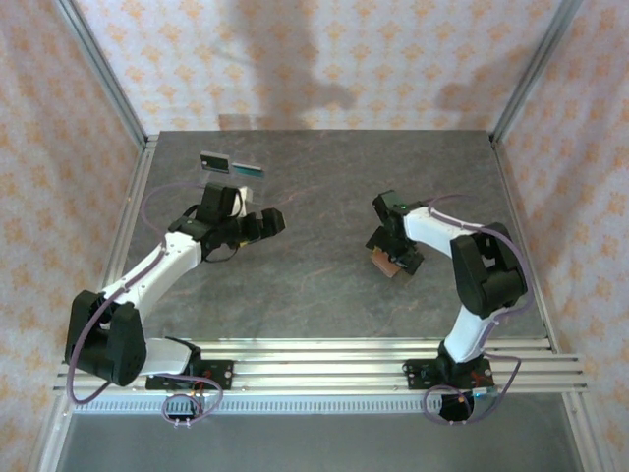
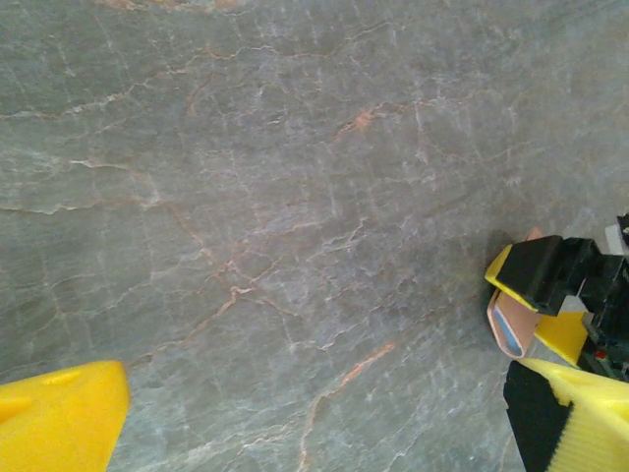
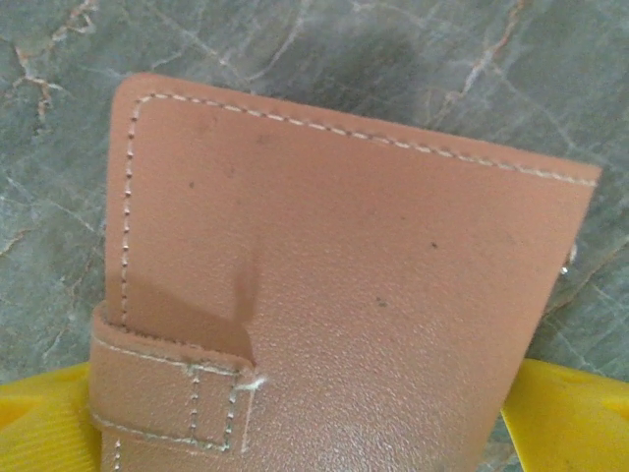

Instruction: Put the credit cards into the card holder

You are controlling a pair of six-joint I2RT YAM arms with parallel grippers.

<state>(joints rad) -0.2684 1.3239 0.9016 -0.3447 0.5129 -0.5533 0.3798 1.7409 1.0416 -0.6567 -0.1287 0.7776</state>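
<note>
The card holder (image 3: 373,324) is matt, grained leather with white stitching. Under it the surface (image 3: 295,49) looks like smooth, dull veined stone. Beside it the jaws are ribbed plastic.

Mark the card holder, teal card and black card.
card holder (image 3: 354,285), right wrist view, middle of leather face
teal card (image 1: 252,169), top view, its centre
black card (image 1: 213,162), top view, its centre

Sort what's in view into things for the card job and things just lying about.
For the job: black card, teal card, brown card holder.
Just there: grey table, patterned backdrop, metal rails at the near edge.
</note>
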